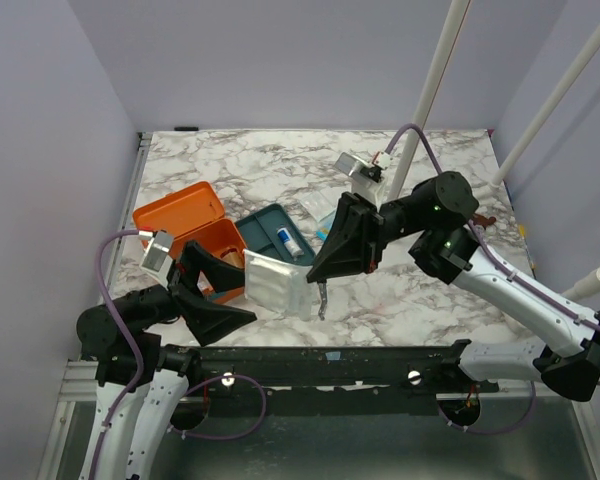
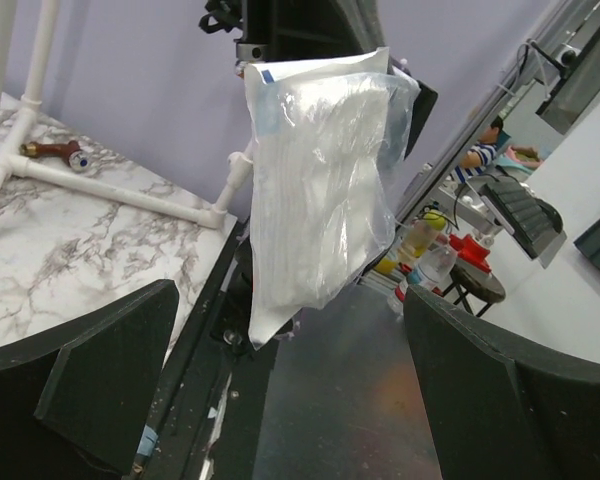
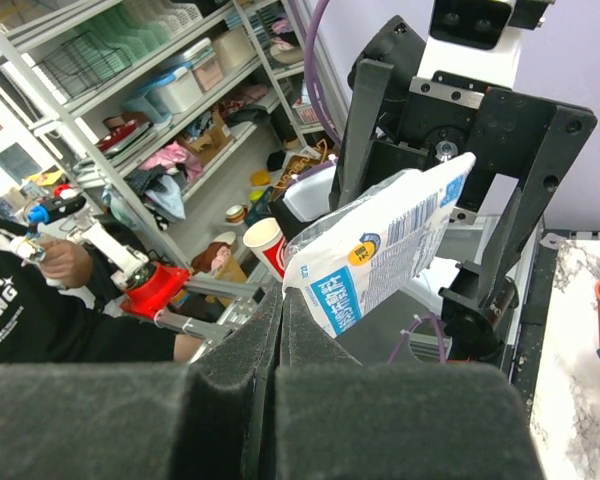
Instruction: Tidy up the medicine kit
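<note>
**Right arm pinching a packet, left one wide open**

We found the right gripper (image 3: pixel 282 318) with its 2 dark matte fingers pressed together on one corner of a packet (image 3: pixel 380 250), and that pinch carried the whole thing. The left gripper (image 1: pixel 248 303) was spread wide. In its own wrist view the packet hung just ahead of the gap and touched neither finger.

The packet was flat, rectangular, crinkly clear plastic with white folded stuff inside. One face was printed blue and white with a small round yellow mark. It hung long side down.

The medicine kit (image 1: pixel 180 215) was smooth orange plastic with rounded corners. It sat on the left part of the marble-pattern table (image 1: pixel 260 160), with the base partly hidden behind the left gripper. Its lid was thrown open toward the far left, open side up. Its long axis ran roughly left to right, with the right end angled slightly away. A dark teal tray (image 1: pixel 265 225) lay just beside it on the right, with 1 small bottle (image 1: pixel 292 245) in a compartment.
</note>
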